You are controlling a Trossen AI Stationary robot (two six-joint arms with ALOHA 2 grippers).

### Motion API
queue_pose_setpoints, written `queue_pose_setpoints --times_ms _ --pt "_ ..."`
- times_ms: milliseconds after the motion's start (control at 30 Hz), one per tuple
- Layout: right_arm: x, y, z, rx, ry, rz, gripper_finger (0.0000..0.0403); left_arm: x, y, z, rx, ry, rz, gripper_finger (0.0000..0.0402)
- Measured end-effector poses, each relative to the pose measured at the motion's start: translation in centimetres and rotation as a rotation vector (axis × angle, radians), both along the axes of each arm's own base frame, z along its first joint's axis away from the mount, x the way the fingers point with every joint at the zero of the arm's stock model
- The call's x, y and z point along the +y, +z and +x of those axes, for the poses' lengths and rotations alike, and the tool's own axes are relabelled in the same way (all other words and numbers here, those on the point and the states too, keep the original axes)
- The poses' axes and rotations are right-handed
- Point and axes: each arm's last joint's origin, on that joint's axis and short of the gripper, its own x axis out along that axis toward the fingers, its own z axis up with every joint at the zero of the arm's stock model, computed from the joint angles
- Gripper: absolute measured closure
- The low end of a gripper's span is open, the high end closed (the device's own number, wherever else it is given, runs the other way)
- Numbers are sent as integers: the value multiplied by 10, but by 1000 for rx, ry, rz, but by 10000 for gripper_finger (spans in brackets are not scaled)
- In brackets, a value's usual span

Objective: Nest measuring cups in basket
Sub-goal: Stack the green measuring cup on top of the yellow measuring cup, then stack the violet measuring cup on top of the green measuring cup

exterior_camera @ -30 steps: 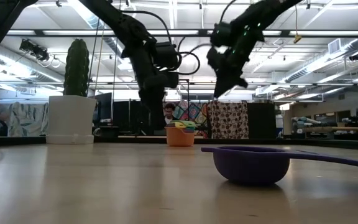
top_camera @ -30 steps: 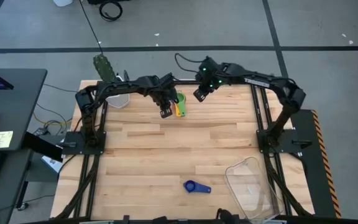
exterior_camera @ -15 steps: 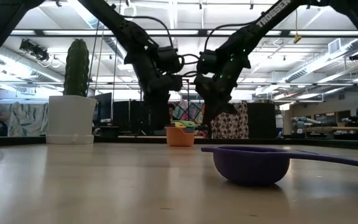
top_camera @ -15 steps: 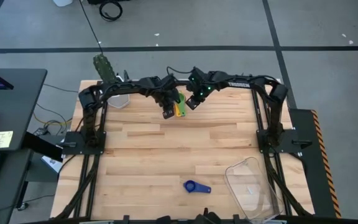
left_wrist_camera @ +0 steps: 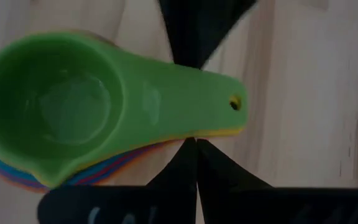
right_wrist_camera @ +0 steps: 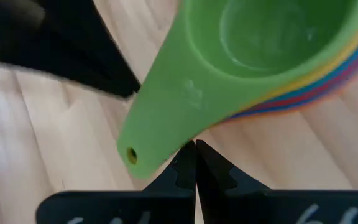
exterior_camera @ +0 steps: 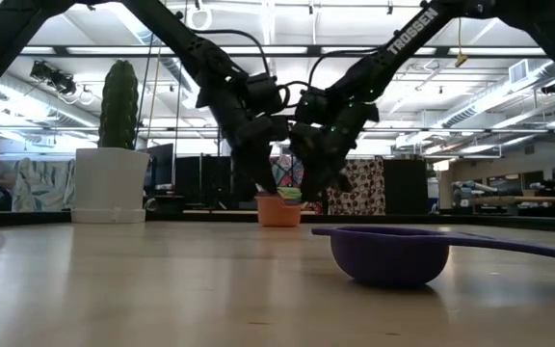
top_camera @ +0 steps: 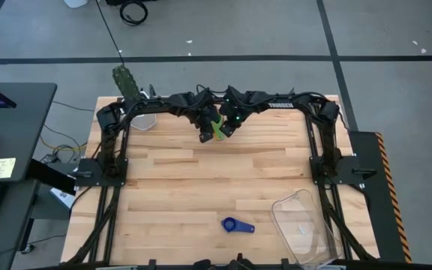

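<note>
Several measuring cups sit nested in one stack (top_camera: 216, 126) (exterior_camera: 279, 209) near the table's far edge. The green cup (left_wrist_camera: 73, 118) (right_wrist_camera: 260, 37) is on top, orange at the bottom, and the handles point toward the near edge. My left gripper (top_camera: 205, 135) (left_wrist_camera: 196, 149) is shut at the handles' left side. My right gripper (top_camera: 229, 129) (right_wrist_camera: 196, 149) is shut at their right side. A dark blue cup (top_camera: 236, 224) (exterior_camera: 388, 255) stands on its base near the near edge. The clear basket (top_camera: 287, 201) sits at the near right corner. My left gripper meets the stacked handles' side edge (left_wrist_camera: 194, 132) with the tips of its shut fingers, slanting down from the table's left. The stack rests on the table. My right gripper meets the opposite side edge of the green handle (right_wrist_camera: 176, 134) with its shut fingertips, slanting down from the right.
A white pot (top_camera: 145, 118) (exterior_camera: 110, 183) with a tall cactus (top_camera: 124, 81) stands at the far left corner, left of the stack. Bare wood lies between the stack and the dark blue cup. Arm frames run along both table sides.
My right gripper has come down and toward the table's left, from up beside the stack to the right side of its handles. My left gripper has sunk a little and edged toward the stack. The stack has stayed in place, but its green and yellow handles have been pushed together.
</note>
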Motion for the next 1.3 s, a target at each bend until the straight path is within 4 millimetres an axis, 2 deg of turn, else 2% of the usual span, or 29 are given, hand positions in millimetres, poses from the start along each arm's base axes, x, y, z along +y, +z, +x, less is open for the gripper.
queue_pose_setpoints --times_ms 333,500,667,900,1000,1300 --pt "-1 -2 0 -1 8 0 398 1 0 0 -3 -15 13 400" --pt "-1 9 -3 -15 17 -51 398 -1 10 -6 43 7 57 398" --pt "2 34 -11 -37 49 -141 398 -2 23 -11 82 0 74 397" --pt "12 73 -29 -65 125 -260 398 -8 31 -21 136 -14 55 396" --pt "19 90 -37 -78 162 -323 398 -13 37 -25 146 -50 51 396" --pt "50 138 -58 -130 245 -482 398 -33 72 -40 70 -201 9 395"
